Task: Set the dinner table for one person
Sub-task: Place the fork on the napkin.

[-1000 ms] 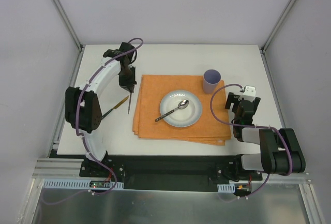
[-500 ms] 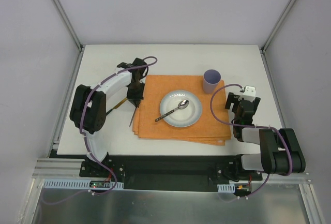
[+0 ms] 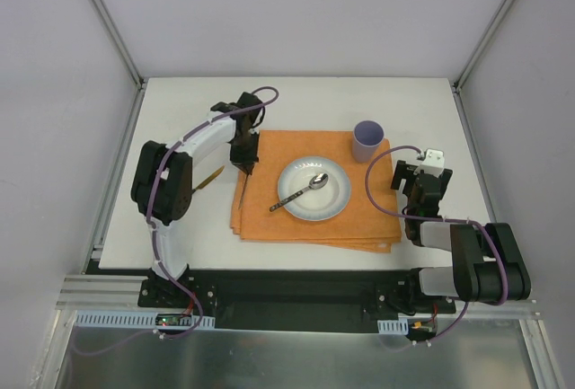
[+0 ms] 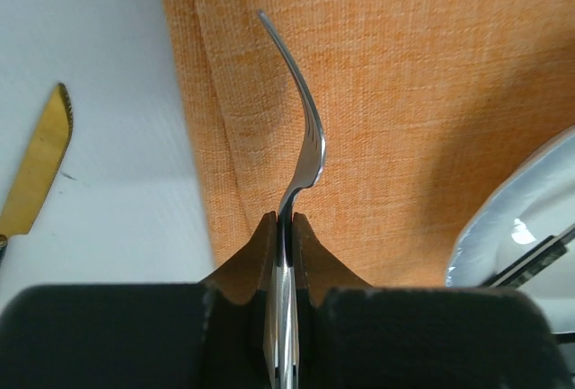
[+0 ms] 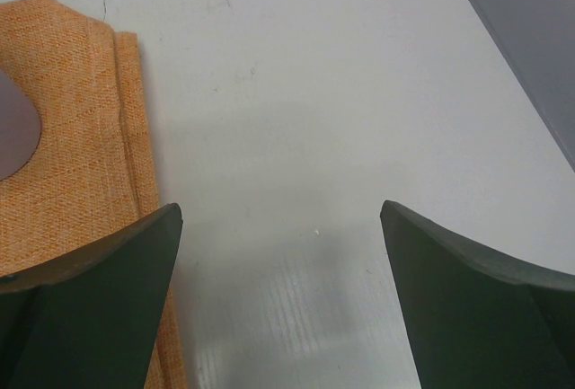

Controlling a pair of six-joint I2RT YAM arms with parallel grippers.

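Left hand [image 4: 284, 221], pinching a fork [image 4: 310, 137], has swung over the placemat [image 4: 404, 92]; right hand [image 5: 280, 214] spread over dinner table [image 5: 314, 92]

Top view: bright, even light from above. White tabletop [image 3: 305, 97] has no glare, only faint soft shadows beside arms.

Left wrist view: orange placemat [image 4: 404, 92] weave sharp. Fork [image 4: 301, 128] shiny, thin bright line along edge. Dark soft shadow beside plate [image 4: 503, 214]. Left gripper [image 4: 283, 223] close to lens, dark, bit blurry.

Right wrist view: right gripper [image 5: 280, 214] dark, soft edged. Wide grey shadow on tabletop in between, weak shine lower down.
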